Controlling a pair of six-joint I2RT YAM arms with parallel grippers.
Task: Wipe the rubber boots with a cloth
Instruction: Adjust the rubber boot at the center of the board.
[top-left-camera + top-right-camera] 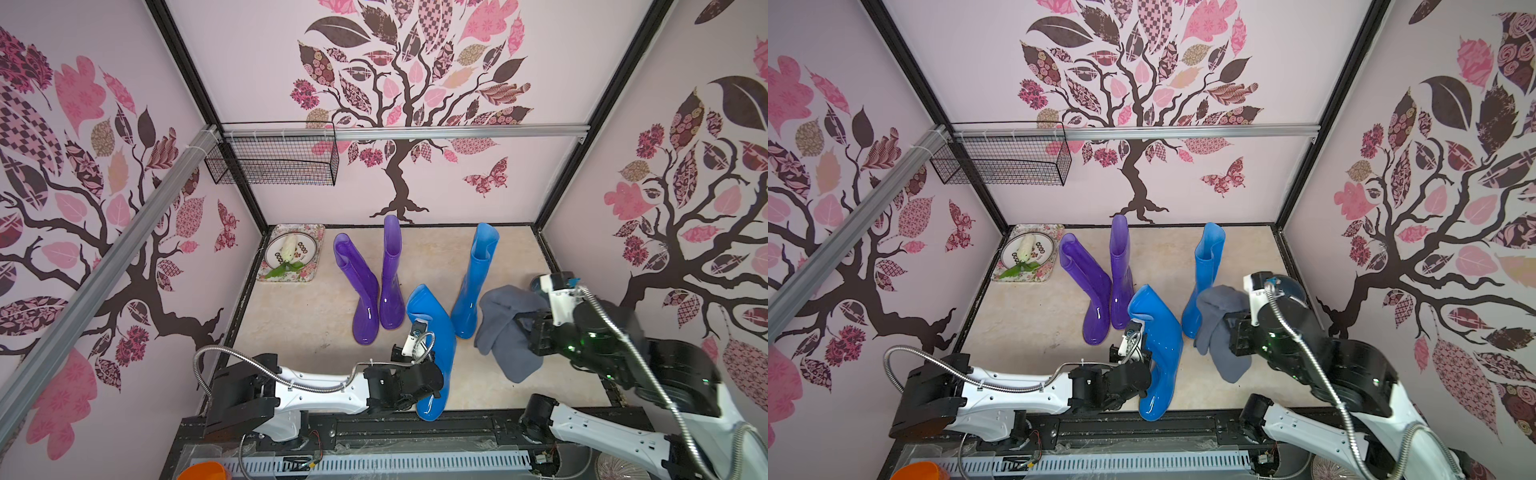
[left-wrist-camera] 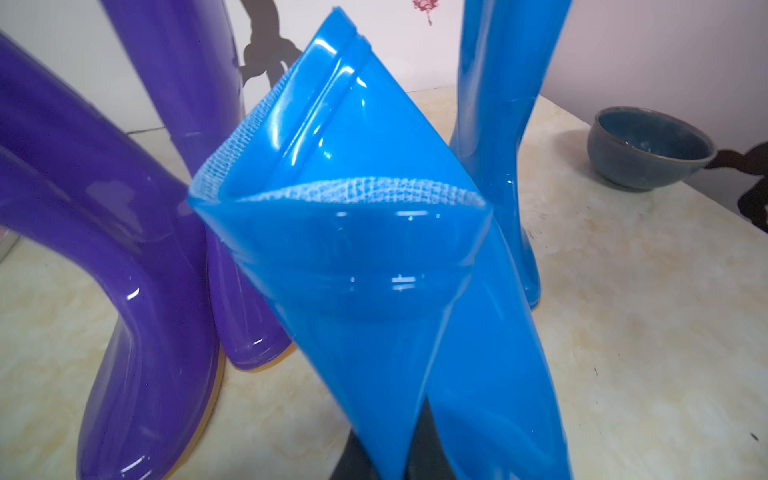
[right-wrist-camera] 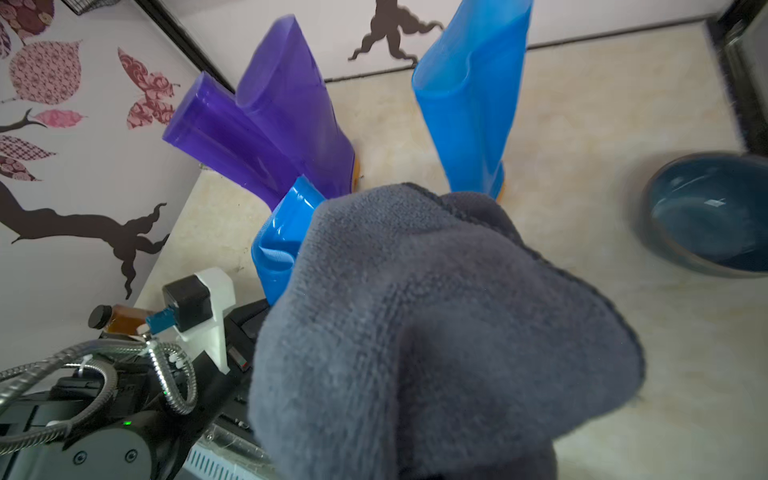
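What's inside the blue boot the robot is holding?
A pale mesh lining shows at the top of the blue boot. Its squashed shaft hides everything deeper.

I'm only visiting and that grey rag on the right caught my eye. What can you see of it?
The cloth is a soft grey-blue terry towel with a fluffy pile and a darker hemmed edge. It is bunched, not spread out; the right gripper is shut on it, and it hangs in loose folds over the pale table. It hangs beside the standing blue boot; whether it touches that boot or the table cannot be told.
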